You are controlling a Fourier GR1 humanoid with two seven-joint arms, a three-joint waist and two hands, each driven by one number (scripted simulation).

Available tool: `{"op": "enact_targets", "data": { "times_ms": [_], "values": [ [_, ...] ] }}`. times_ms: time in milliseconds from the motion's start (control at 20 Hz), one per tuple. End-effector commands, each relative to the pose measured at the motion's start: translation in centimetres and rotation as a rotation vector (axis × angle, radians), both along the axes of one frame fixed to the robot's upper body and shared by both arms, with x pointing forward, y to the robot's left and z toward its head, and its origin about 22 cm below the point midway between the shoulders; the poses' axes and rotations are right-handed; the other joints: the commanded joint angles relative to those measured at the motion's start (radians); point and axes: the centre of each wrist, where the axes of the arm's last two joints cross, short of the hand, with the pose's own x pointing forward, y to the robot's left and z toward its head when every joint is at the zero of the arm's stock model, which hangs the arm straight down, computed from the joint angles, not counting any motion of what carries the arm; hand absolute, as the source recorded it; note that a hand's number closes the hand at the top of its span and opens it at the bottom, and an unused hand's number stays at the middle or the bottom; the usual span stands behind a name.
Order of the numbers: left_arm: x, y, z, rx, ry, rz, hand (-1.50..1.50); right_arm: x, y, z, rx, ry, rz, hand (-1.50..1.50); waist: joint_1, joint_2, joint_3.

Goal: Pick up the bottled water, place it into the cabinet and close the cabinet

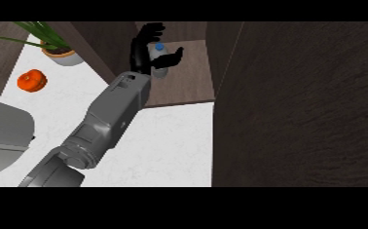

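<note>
The bottled water (162, 63), clear with a blue cap, stands upright on the wooden shelf (185, 87) inside the open cabinet. My left hand (141, 57) reaches into the cabinet from the lower left. Its fingers (149, 32) rise past the bottle's left side and bend to the right above it, and its thumb (174, 56) is spread out to the bottle's right. The bottle sits in the gap between them, with no finger curled round it. The hand partly hides the lower left of the bottle. My right hand shows nowhere.
The cabinet's dark door (287, 106) stands open and fills the right side. A dark side wall (97, 43) borders the shelf on the left. On the white counter (173, 140) are a potted plant (59, 53), an orange-red fruit (32, 80) and a grey object (13, 134) at the left edge.
</note>
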Motion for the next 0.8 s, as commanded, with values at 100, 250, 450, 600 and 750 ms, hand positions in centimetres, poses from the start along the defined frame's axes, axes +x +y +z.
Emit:
{"op": "enact_targets", "data": {
  "times_ms": [100,250,450,600,750],
  "values": [
    [1.1,0.6,1.8,0.091,-0.039,0.055,-1.50,-0.3,0.1,0.6,0.051,-0.014,0.027,-1.50,-0.017,0.003,0.000],
    [1.4,1.5,2.2,0.084,-0.056,0.033,-1.50,0.4,0.6,0.7,0.066,-0.033,0.053,-1.50,-0.010,0.013,-0.001],
    [1.0,-1.4,2.3,0.034,-0.062,-0.086,-1.50,-0.5,0.2,0.7,0.076,-0.006,0.038,-1.50,-0.015,0.002,-0.001],
    [1.6,-0.8,3.7,-0.093,-0.151,-0.138,-1.50,-0.2,-0.2,0.1,0.067,-0.013,0.032,-1.50,0.002,-0.001,-0.001],
    [1.8,-2.3,5.0,-0.169,-0.208,-0.202,-1.50,-0.1,-0.2,1.2,0.062,-0.024,0.042,-1.50,0.019,-0.004,-0.001]
  ]
}}
